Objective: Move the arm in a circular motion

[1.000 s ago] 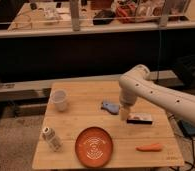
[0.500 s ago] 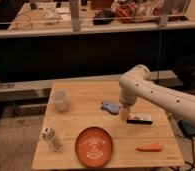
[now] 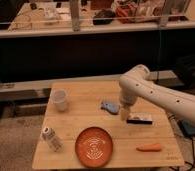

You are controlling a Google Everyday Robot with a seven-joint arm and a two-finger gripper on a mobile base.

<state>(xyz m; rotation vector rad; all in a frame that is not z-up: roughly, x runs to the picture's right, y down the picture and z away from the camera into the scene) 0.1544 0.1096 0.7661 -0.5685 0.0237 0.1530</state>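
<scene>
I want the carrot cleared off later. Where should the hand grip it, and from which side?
Probably grip the carrot across its middle, coming straight down from above: it lies flat, lengthwise left to right, near the table's front right corner, nothing touching it. The hand hangs at the arm's tip, beside the blue object.

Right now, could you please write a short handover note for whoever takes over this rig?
Pincer: points down, low over the wooden table, between the blue object and the dark bar. I cannot tell whether it touches the surface.
Arm: comes in from the right, elbow bent above the table's far right part.
Other items: white cup at far left, bottle standing near left, orange plate near centre, small orange item near right.
Done: no sign here of how much of the circle is traced.
Left: sweep the arm in a circle, probably raised first to avoid the nearby items.
</scene>
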